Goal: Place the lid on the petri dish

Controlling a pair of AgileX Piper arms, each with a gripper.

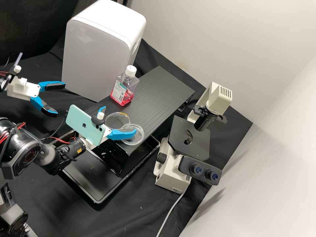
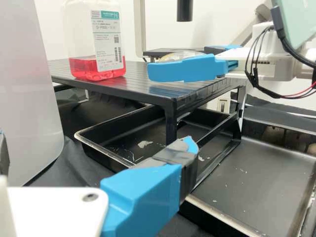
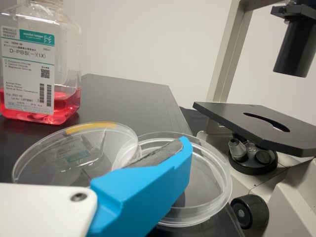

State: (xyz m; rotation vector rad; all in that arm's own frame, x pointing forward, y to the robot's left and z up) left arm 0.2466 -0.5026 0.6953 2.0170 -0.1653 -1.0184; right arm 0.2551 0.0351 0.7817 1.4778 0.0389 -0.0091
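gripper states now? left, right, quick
Left gripper: open, holding nothing.
Right gripper: around one clear petri dish half on the black shelf; open, not gripping it.

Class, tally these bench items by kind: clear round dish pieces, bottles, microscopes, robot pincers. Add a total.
Clear dish pieces: 2
Bottle: 1
Microscope: 1
Pincers: 2 (left pincer, right pincer)
Total: 6
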